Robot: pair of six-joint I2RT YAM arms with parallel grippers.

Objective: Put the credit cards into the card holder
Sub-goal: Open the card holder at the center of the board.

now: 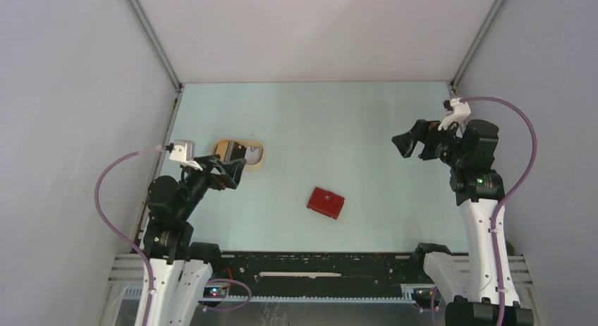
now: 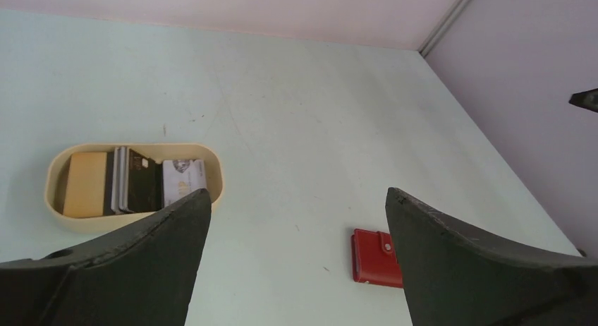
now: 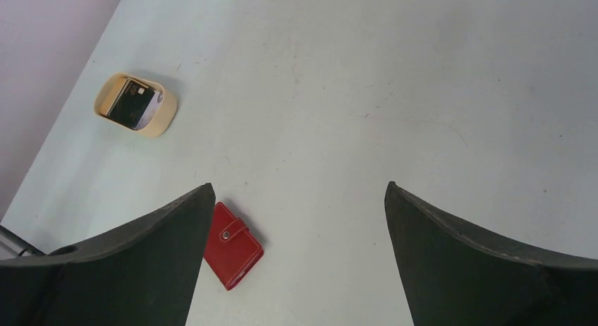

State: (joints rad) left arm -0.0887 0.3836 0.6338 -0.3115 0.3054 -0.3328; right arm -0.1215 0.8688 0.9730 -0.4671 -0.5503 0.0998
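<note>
The left claw (image 2: 296,199) hangs over the counter (image 1: 317,121) with its jaws spread wide and nothing between them. Just below its right finger in the wrist view lies the card holder (image 2: 372,257), red, folded shut, snap dot up, flat on the counter and partly hidden behind that finger. Ahead of the claw and to its left sits a tan oval tray (image 2: 49,192) holding the credit cards (image 2: 130,179): a golden-brown card (image 2: 84,185) at the far left, a dark card (image 2: 144,181) in the middle, a whitish card (image 2: 183,174) nearest the claw's left finger. From above, this claw seems to hover at the tray's near end, though its height is hard to judge.

The right claw (image 3: 300,192) is likewise wide open and empty, raised well apart from everything. The card holder sits below its left finger, and the tray lies far ahead to its left
</note>
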